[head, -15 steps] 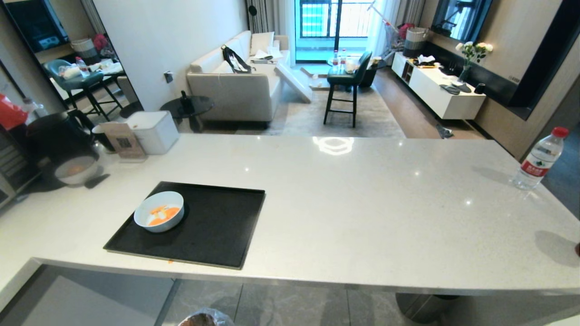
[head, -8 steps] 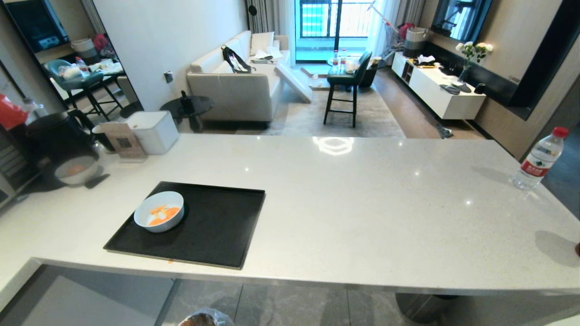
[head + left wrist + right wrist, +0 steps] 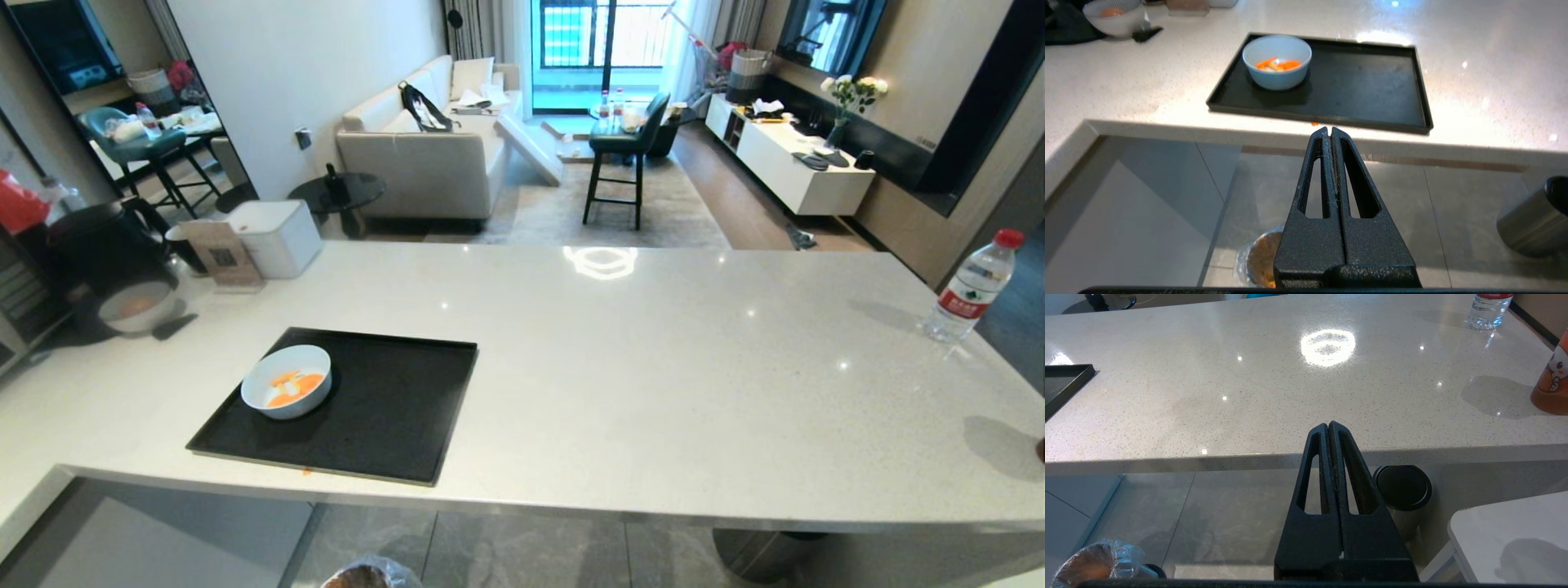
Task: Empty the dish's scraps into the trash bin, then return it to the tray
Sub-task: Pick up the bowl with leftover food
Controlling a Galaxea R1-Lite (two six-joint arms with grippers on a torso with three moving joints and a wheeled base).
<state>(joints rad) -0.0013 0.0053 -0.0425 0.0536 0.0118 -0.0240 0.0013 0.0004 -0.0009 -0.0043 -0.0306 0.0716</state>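
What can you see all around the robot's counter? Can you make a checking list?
Surface: white speckled counter, glossy.
Job's things: dish holding scraps sits on the tray; one orange bit lies off the tray; trash bin on the floor below.
Clutter: water bottle, greyish bowl, white box, orange cup.
Grippers: left pincer and right pincer shut, empty, short of the counter edge.
Cables: nothing seen.
Surroundings: sofa, stool, steel bin.
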